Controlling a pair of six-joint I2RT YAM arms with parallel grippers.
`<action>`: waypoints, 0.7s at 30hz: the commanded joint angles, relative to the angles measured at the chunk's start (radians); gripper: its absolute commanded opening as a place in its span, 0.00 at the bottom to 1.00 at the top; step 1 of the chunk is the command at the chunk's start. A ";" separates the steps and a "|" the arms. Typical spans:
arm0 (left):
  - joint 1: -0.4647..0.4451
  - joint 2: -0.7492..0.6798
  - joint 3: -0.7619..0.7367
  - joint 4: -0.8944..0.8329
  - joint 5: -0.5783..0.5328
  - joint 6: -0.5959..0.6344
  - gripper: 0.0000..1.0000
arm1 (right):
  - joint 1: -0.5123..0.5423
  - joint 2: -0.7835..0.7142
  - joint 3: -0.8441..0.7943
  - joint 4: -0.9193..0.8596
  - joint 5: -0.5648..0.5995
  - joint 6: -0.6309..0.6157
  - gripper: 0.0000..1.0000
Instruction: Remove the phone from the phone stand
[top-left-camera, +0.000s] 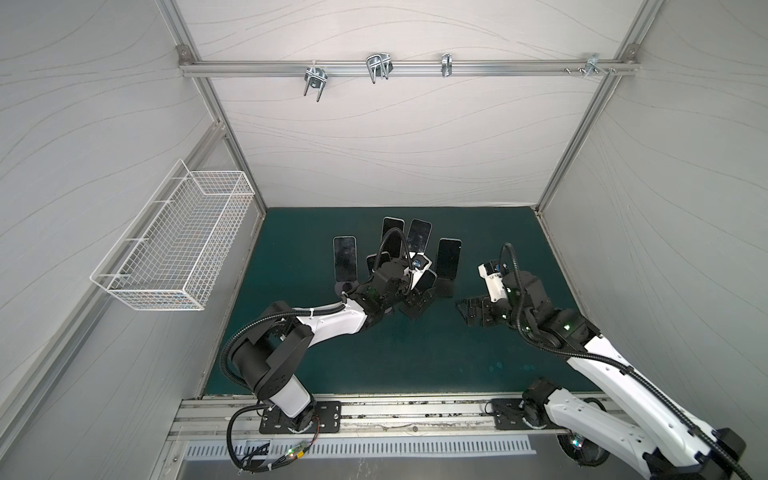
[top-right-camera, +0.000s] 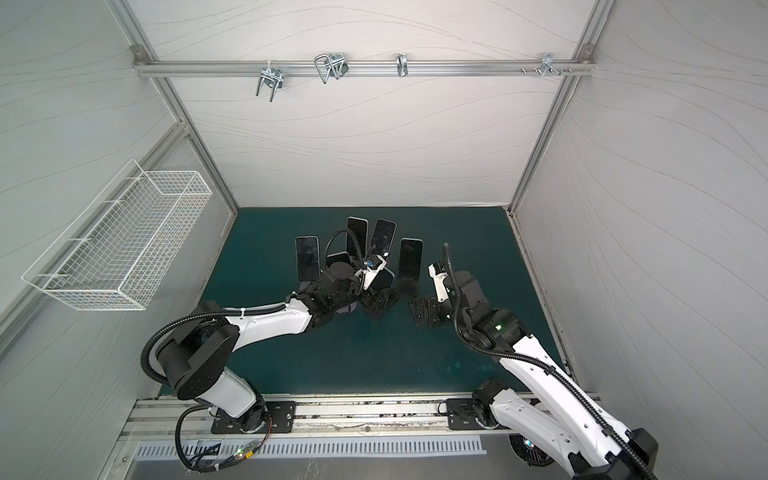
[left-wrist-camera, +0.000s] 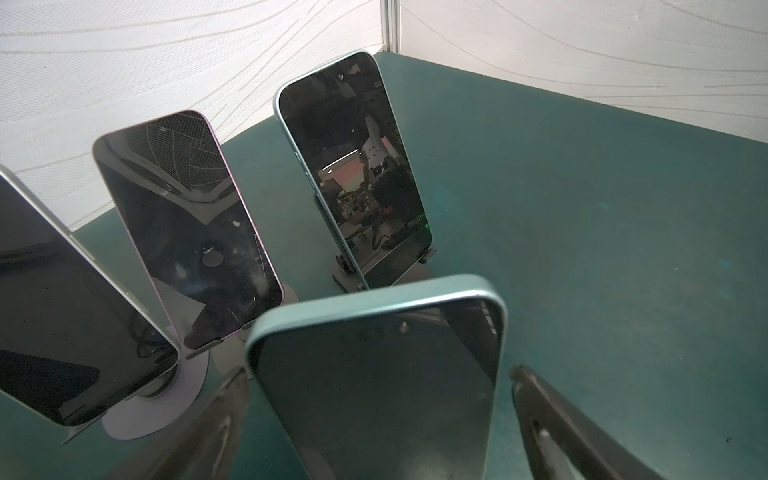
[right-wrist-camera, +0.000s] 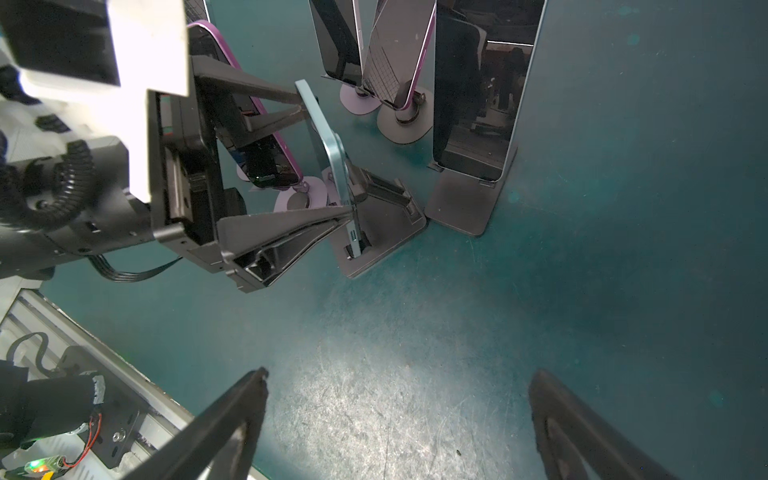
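Note:
A teal-edged phone (left-wrist-camera: 374, 374) leans upright in a black phone stand (right-wrist-camera: 386, 232) in the middle of the green mat. My left gripper (left-wrist-camera: 378, 395) is open and straddles it, with one finger (left-wrist-camera: 224, 411) close beside one long edge. The other finger (left-wrist-camera: 540, 415) stands off with a gap. In both top views this gripper (top-left-camera: 415, 305) (top-right-camera: 380, 305) covers most of the phone. My right gripper (right-wrist-camera: 399, 399) (top-left-camera: 467, 311) hangs open over bare mat to the right, with nothing between its fingers.
Several other dark-screened phones stand close by on stands: one at the left (top-left-camera: 345, 257), two behind (top-left-camera: 392, 232) (top-left-camera: 417, 235), one on a black stand at the right (top-left-camera: 448, 257). A white wire basket (top-left-camera: 174, 241) hangs on the left wall.

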 joint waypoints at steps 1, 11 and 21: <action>-0.005 0.021 -0.005 0.073 -0.007 -0.002 0.99 | -0.007 -0.011 -0.005 0.008 0.031 0.020 0.99; -0.018 0.036 -0.022 0.102 -0.026 -0.023 0.98 | -0.017 0.017 0.034 -0.009 0.052 0.031 0.99; -0.024 0.054 -0.029 0.125 -0.048 -0.007 0.98 | -0.020 -0.020 -0.036 0.031 0.040 0.099 0.99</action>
